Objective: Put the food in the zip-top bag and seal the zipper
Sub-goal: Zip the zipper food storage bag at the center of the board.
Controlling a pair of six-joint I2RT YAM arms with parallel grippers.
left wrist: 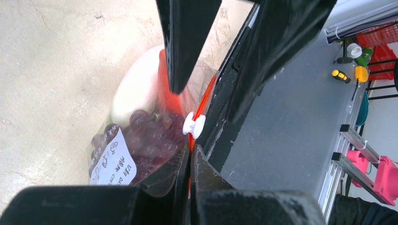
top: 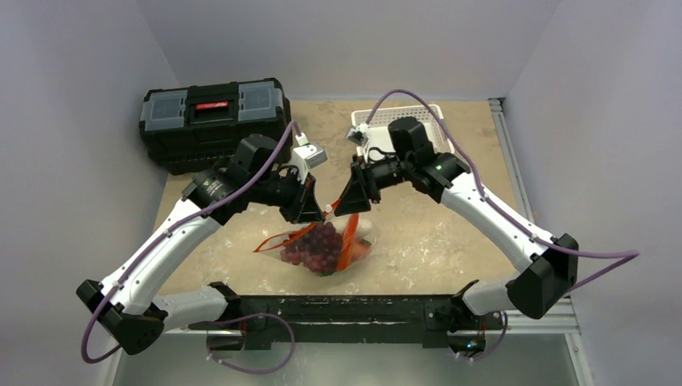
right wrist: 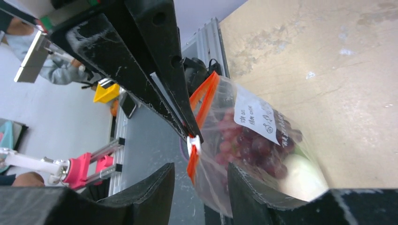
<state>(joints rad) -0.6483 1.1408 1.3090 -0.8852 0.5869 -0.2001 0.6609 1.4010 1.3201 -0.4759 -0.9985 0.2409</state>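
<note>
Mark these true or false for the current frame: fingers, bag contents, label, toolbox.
1. The left fingers pinch the orange strip of the bag. True.
2. The right fingers are clamped shut. False: they stand apart.
3. The grapes are inside the bag. True.
4. The label is blue. False: it is white with dark writing.
5. The toolbox sits on the right arm's side. False: it sits at the far left.
</note>
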